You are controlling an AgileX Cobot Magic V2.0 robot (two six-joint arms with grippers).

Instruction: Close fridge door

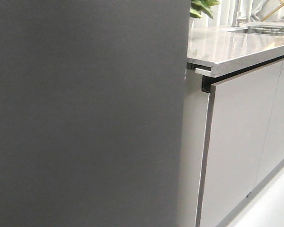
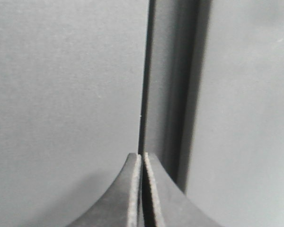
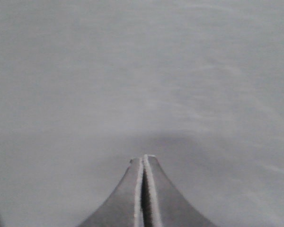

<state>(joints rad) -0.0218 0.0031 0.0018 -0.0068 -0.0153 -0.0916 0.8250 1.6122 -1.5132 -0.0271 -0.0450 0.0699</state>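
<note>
A matte dark grey face (image 1: 85,113) fills the left of the front view; I take it for the outside of the fridge door. Its white inside and bins are out of view. Neither gripper shows in the front view. In the left wrist view my left gripper (image 2: 142,156) is shut and empty, its tips close against a dark vertical gap (image 2: 170,94) between two grey faces. I cannot tell which face is the door. In the right wrist view my right gripper (image 3: 143,158) is shut and empty, its tips close to a plain grey surface (image 3: 142,71).
To the right of the dark face stand light grey glossy cabinet fronts (image 1: 241,142) under a marble countertop (image 1: 236,47). A sink (image 1: 270,29) and a green plant (image 1: 201,7) are at the back. Light floor (image 1: 274,203) shows at the lower right.
</note>
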